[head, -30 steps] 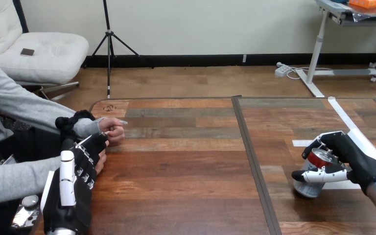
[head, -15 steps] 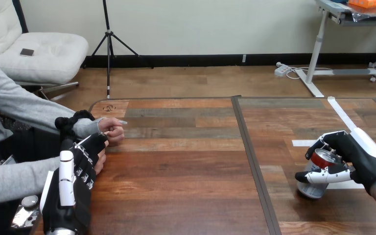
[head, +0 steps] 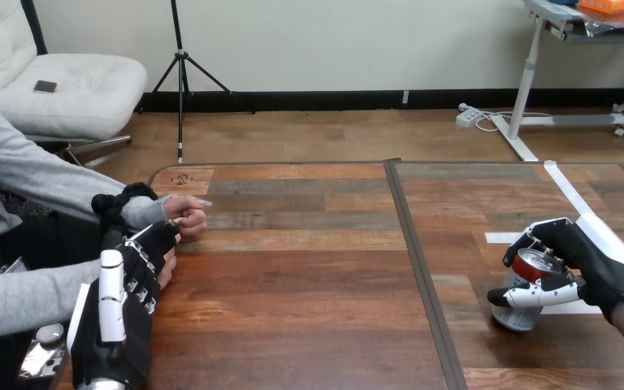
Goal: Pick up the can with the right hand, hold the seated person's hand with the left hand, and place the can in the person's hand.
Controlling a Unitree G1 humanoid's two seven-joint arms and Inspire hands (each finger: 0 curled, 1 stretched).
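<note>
1. Wooden worktop (head: 309, 284), made of two panels with a dark seam (head: 417, 252) running front to back between them.
2. The can (head: 517, 314) is on the right panel, well to the right of the seam. It has a silver body and a red top. It is tilted, with the top leaning towards the robot's palm. I cannot tell whether its base touches the wood or has cleared it.
3. The right hand (head: 591, 262) comes in from the lower right. Its fingers (head: 546, 228) are curled over the can's far side and rim, and its thumb (head: 536, 294) is pressed across the near side. The can is firmly gripped.
4. Strips of white tape (head: 565, 188) lie on the right panel, just behind and under that hand.
5. The left hand (head: 132, 283) is at the left edge of the worktop, its back turned up, reaching forward towards the seated person.
6. The person's nearer hand (head: 167, 266) lies just beneath that reaching hand and shows at its right side. The two look to be touching, but I cannot tell from here whether the robot has actually grasped it.
7. The person's farther hand (head: 185, 216) rests loosely closed just beyond, close to the left hand's tip.
8. The can and the person's hands are well apart, on opposite sides of the seam.
</note>
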